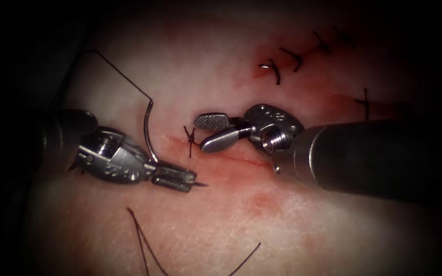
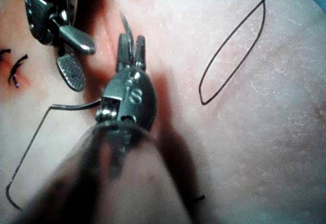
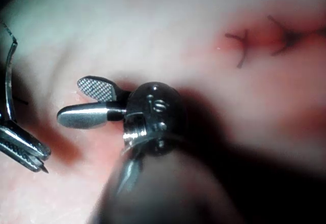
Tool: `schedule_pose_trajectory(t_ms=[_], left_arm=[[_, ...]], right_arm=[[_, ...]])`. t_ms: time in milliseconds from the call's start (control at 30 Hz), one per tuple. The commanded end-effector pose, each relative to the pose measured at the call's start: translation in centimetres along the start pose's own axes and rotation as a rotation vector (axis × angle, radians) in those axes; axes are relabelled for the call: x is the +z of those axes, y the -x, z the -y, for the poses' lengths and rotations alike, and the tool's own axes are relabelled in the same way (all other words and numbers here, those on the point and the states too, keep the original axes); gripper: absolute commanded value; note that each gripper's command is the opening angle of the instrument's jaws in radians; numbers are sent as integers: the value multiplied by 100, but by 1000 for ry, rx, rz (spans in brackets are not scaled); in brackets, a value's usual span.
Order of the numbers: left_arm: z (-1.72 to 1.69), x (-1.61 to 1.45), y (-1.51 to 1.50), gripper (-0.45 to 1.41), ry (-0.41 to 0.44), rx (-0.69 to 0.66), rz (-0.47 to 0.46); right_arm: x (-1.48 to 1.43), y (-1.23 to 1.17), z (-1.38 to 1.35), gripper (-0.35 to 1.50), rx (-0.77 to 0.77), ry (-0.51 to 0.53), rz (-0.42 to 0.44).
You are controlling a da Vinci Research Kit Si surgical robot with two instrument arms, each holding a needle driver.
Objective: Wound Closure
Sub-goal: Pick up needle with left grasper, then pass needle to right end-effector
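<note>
While the left arm's steel needle driver (image 1: 180,179) clamps the thin curved steel needle (image 1: 148,134) near its tip, clear of the pale pork tissue (image 1: 303,225) at seven o'clock of the knotted stitch (image 1: 190,137), the right arm's tool (image 1: 213,132) gapes empty; a squarer, mid-curve grip would likely steady the needle

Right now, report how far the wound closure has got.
Done: one knotted stitch sits at the cut's left end. In hand: the left tool grips the needle near its tip, clear of the tissue, thread trailing. The right tool hangs open, holding nothing. Left: the cut right of that stitch lies unstitched.
</note>
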Motion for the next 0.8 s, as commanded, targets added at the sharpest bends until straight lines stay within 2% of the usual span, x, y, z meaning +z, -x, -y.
schedule_pose_trajectory(t_ms=[33, 333, 500, 800], left_arm=[[-1, 8, 5, -45, 2, 0, -1], [-2, 12, 6, -45, 44, 32, -51], [-1, 15, 2, -45, 42, 39, -55], [-3, 13, -9, -45, 43, 49, -55]], right_arm=[[14, 6, -3, 88, 1, -13, 0], [41, -2, 14, 84, 51, -99, -8], [54, -1, 16, 83, 49, -100, -13], [57, -3, 11, 81, 54, -94, -23]])
